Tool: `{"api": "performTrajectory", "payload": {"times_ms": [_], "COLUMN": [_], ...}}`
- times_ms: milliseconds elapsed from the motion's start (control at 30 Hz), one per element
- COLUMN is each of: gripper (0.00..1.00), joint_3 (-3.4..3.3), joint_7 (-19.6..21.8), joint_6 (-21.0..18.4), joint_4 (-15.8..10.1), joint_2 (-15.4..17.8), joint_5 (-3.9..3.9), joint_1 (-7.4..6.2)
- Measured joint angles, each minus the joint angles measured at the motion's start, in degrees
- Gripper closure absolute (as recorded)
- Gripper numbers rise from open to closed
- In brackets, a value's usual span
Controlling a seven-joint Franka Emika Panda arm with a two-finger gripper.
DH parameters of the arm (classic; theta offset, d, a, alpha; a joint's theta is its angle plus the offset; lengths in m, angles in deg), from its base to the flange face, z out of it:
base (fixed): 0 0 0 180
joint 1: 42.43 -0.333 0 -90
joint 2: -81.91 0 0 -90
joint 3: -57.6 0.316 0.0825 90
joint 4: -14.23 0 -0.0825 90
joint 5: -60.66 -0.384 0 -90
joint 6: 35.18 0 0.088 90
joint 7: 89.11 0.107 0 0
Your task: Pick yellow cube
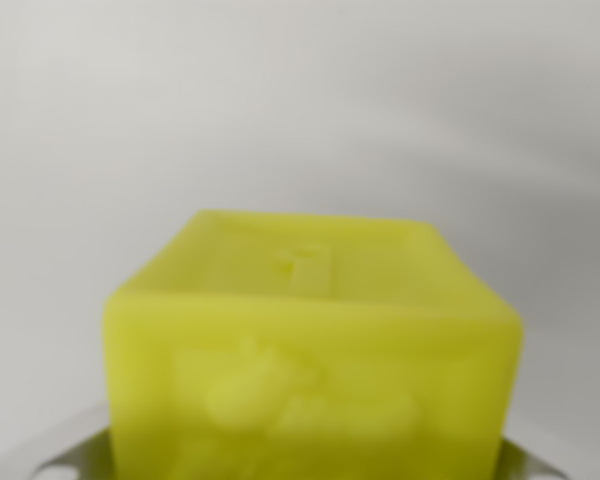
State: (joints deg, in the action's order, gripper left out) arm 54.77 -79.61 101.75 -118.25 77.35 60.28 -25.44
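Where the wrist view is nearest, grey gripper parts [75, 452] peek out low at both sides of the cube [310, 350], but whether the fingers pinch it cannot be told. The yellow cube fills the lower centre, blurred, with raised relief on its near face. Beyond it lies a plain pale surface [300, 100].

My wrist view is bright and evenly lit, with soft grey shadows across the pale background. The yellow cube [310, 350] fills the bottom, badly out of focus; its relief looks smeared.
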Motion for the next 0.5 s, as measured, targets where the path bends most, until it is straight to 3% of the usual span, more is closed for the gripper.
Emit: {"api": "performTrajectory", "payload": {"times_ms": [500], "gripper": [1.00], "joint_3": [0.00], "joint_7": [0.2], "joint_6": [-5.4], "joint_4": [1.8], "joint_2": [3.6], "joint_5": [0.27], "joint_1": [0.00]}}
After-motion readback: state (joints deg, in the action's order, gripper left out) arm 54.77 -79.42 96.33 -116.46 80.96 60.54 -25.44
